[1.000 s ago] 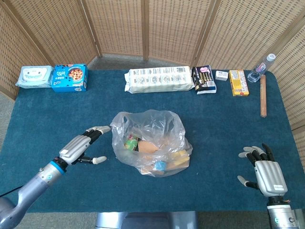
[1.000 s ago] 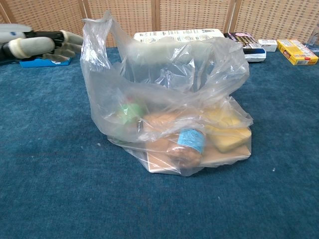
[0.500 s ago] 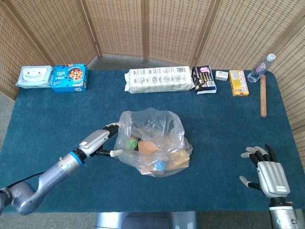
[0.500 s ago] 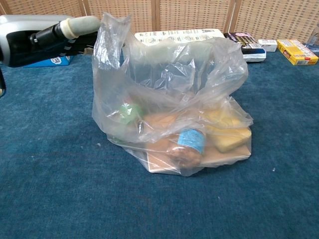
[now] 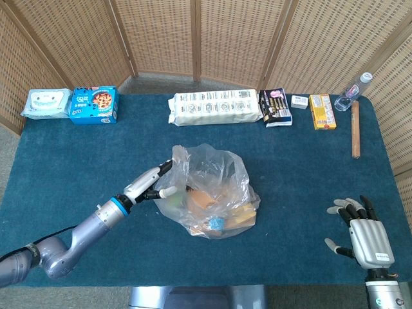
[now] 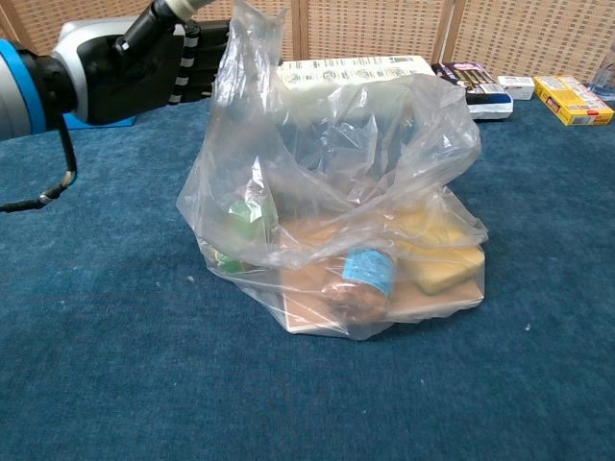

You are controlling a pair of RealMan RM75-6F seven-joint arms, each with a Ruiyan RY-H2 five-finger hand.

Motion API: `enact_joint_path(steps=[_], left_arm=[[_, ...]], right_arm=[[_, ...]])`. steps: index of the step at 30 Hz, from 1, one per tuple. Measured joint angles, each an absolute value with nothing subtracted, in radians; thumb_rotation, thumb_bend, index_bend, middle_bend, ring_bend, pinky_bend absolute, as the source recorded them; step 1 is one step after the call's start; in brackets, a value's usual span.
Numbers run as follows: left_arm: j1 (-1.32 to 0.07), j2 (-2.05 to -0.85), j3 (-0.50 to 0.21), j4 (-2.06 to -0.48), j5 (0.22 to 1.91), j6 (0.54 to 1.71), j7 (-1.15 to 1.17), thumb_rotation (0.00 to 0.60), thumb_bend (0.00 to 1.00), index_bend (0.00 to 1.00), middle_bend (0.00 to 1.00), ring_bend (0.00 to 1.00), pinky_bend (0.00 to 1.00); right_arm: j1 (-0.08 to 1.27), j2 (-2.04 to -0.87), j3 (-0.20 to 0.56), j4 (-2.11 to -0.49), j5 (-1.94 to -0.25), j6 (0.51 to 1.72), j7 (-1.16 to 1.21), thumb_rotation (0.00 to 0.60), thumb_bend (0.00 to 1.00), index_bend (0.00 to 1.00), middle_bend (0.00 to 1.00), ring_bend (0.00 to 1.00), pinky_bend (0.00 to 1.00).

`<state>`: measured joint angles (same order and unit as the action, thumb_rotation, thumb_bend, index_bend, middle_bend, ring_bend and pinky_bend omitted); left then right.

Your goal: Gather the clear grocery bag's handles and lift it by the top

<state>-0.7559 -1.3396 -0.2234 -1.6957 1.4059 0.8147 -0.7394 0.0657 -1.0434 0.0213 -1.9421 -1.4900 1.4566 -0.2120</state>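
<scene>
The clear grocery bag [image 5: 209,190] sits mid-table, its mouth loose, with several food items inside. Its left handle [image 6: 248,38] stands up tall. My left hand [image 5: 151,182] reaches against the bag's left side, fingers stretched along the handle [image 5: 180,154] and thumb apart above; no firm grip on the plastic shows. In the chest view this hand [image 6: 144,62] is at the top left, its fingers passing behind the handle. My right hand [image 5: 364,235] hovers open near the table's front right corner, far from the bag [image 6: 336,192].
Along the back edge lie a wipes pack [image 5: 46,103], a blue cookie box [image 5: 94,105], a long white pack [image 5: 215,108], a dark pack [image 5: 275,107], a yellow box [image 5: 322,111], a bottle [image 5: 355,90] and a wooden stick [image 5: 355,129]. Wicker screens stand behind.
My left hand has moved right from open table to the bag's left side, pushing that side in; the left handle now stands higher. The right hand has drifted slightly toward the front edge.
</scene>
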Motion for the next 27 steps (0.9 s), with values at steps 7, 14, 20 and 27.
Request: enact_joint_path(steps=[7,14,20,27], left_arm=[[-0.782,-1.385,-0.247,-1.664,1.383,0.789,-0.902,0.000,0.06,0.00,0.05,0.00,0.10],[-0.802,-1.393,-0.267,-1.649,1.347,0.713,-1.090,0.000,0.06,0.00,0.05,0.00,0.11],[-0.810,-1.397,-0.301,-1.642,1.306,0.664,-1.228,0.000,0.07,0.00,0.05,0.00,0.12],[-0.820,-1.403,-0.358,-1.639,1.265,0.567,-1.436,0.000,0.08,0.00,0.05,0.00,0.12]], right_arm=[[0.060,-1.040,0.021,-1.945,-1.496,1.465,-0.209,0.600,0.20,0.32,0.23,0.17,0.01],[0.053,-1.035,0.021,-1.943,-1.504,1.474,-0.199,0.600,0.20,0.32,0.23,0.17,0.00],[0.052,-1.033,0.021,-1.942,-1.511,1.476,-0.193,0.600,0.20,0.32,0.23,0.17,0.00],[0.048,-1.031,0.021,-1.940,-1.517,1.483,-0.186,0.600,0.20,0.32,0.23,0.17,0.00]])
